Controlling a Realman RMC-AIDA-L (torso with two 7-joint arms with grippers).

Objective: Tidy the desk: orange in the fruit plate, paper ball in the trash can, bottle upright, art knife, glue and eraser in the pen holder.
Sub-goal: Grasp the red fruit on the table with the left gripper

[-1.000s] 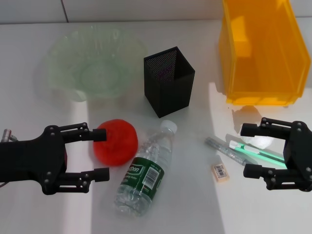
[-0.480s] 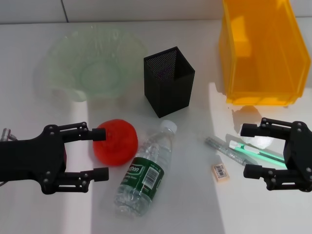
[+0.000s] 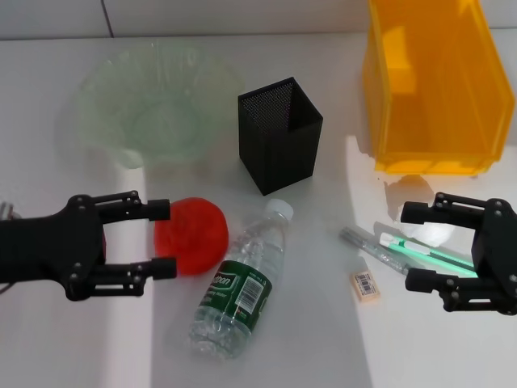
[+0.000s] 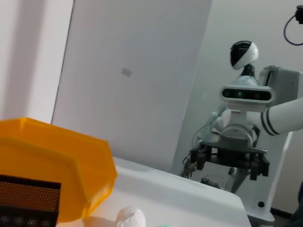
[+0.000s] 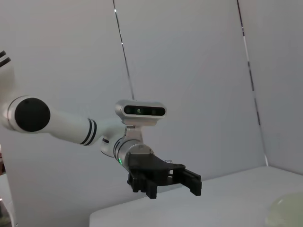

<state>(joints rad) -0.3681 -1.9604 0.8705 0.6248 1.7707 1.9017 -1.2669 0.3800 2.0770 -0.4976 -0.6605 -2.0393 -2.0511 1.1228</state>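
The orange (image 3: 194, 236) lies on the white desk, left of the lying water bottle (image 3: 242, 279). My left gripper (image 3: 165, 238) is open, its fingertips on either side of the orange's left edge. My right gripper (image 3: 410, 246) is open and empty, hovering at the green art knife (image 3: 426, 252) and the grey glue stick (image 3: 373, 248). The eraser (image 3: 365, 285) lies in front of them. The white paper ball (image 3: 437, 235) is partly hidden behind my right gripper and also shows in the left wrist view (image 4: 131, 218). The black mesh pen holder (image 3: 279, 133) stands mid-desk.
The green glass fruit plate (image 3: 153, 101) sits at the back left. The yellow bin (image 3: 432, 81) stands at the back right and shows in the left wrist view (image 4: 57, 165). Another robot (image 4: 239, 137) stands beyond the table. The right wrist view shows my left gripper (image 5: 163, 179) far off.
My left gripper has moved slightly forward, so its fingertips now flank the orange's left side. The right gripper has hardly moved.
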